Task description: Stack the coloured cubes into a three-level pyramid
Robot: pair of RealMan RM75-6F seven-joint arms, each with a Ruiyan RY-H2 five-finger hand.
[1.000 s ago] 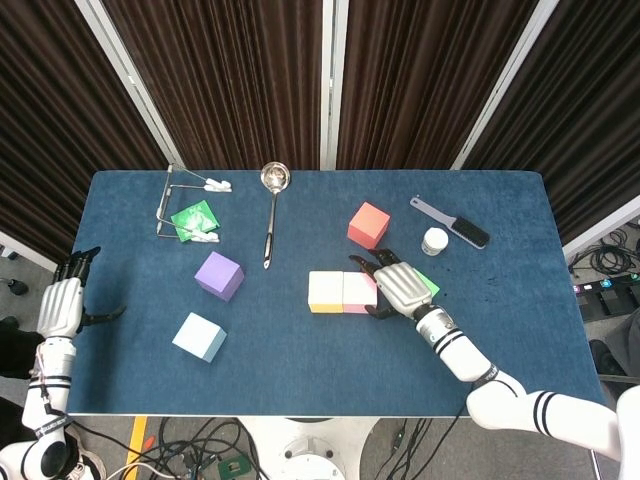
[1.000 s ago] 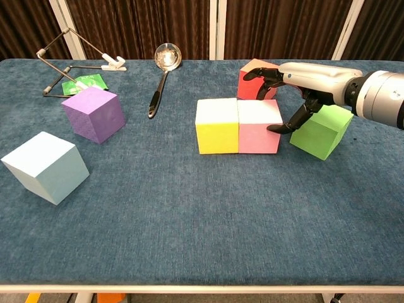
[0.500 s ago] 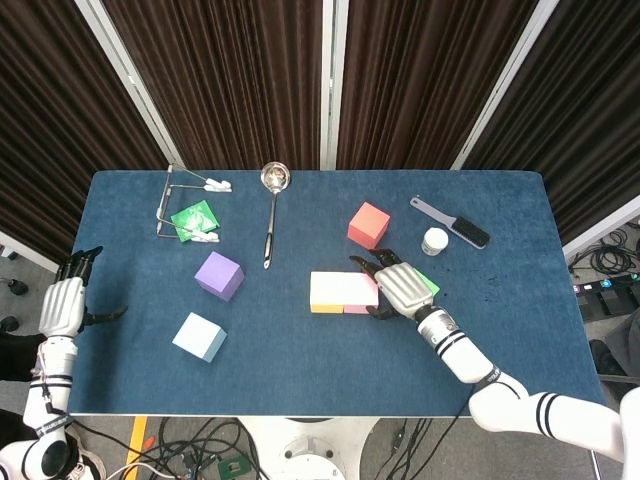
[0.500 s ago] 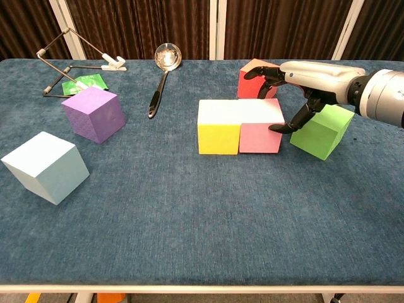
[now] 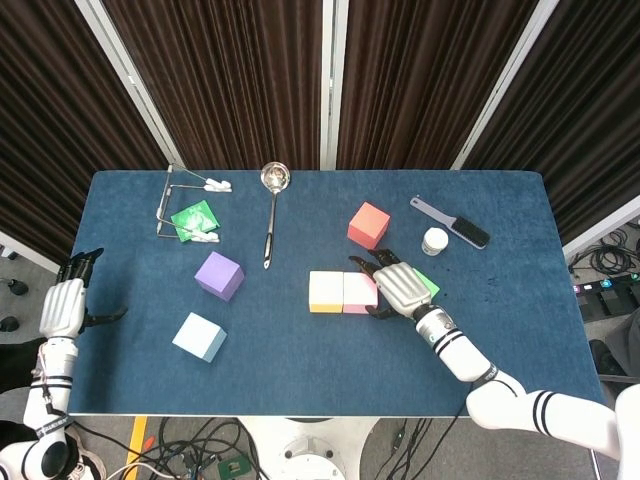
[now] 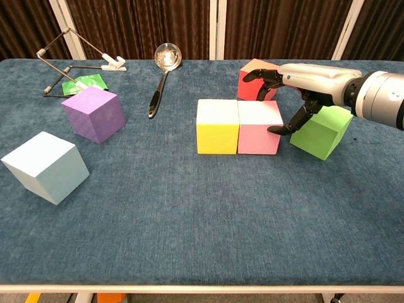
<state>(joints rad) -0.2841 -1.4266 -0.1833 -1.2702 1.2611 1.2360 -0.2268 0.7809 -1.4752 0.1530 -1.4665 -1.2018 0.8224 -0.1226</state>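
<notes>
right hand [image 6: 297,95] sits over the pink cube [image 6: 259,128], fingers curled down its far and right sides, a fingertip touching the right face; looks like nudging, not lifting, and i can't tell if it's a real grip. left hand [image 5: 62,305] hangs off the tabletop's [image 6: 202,221] left edge, fingers loosely spread, holding nothing. six cubes, one per colour: yellow [image 6: 217,126] flush against pink mid-table, green [image 6: 322,130] tilted just right of pink, red [image 6: 254,79] behind, purple [image 6: 93,113] and pale blue [image 6: 45,166] well apart on the left. they look like light foam blocks, rigid enough, matte, not fragile. best hold is probably two opposite faces from above. one ladle [image 6: 161,72], one brush [image 5: 452,222], one small pot [image 5: 434,241] also out.
</notes>
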